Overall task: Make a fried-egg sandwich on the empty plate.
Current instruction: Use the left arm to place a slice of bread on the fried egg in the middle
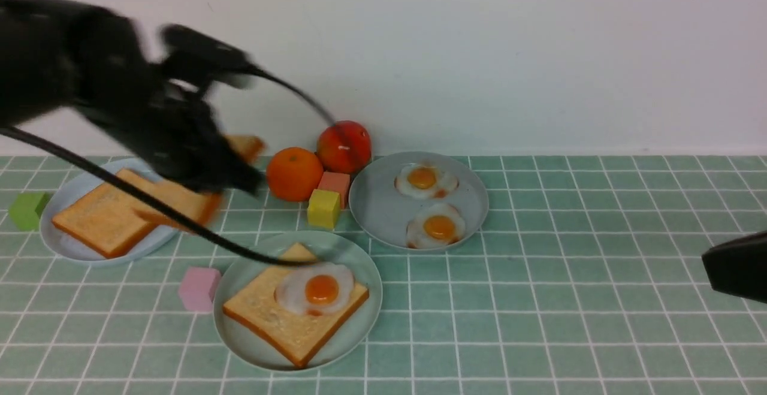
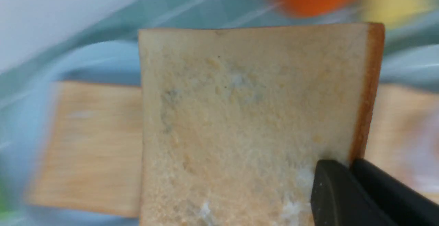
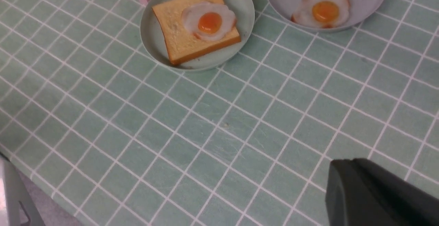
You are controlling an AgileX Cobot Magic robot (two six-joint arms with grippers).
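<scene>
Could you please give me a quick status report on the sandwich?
Left end effector shut on top toast slice, lifted. Right end effector shut, empty. Mint plate holds toast with egg. Nothing blocking.

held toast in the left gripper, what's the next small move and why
Probably carry the held toast slice in the left gripper across to the mint plate and lower it onto the egg; that plate already has bottom toast and egg, lacking only a top slice.

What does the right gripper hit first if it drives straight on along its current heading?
Probably bare tiled tablecloth: the right gripper points down at open tiles, short of the mint-green plate with toast and egg. Depth is unclear.
</scene>
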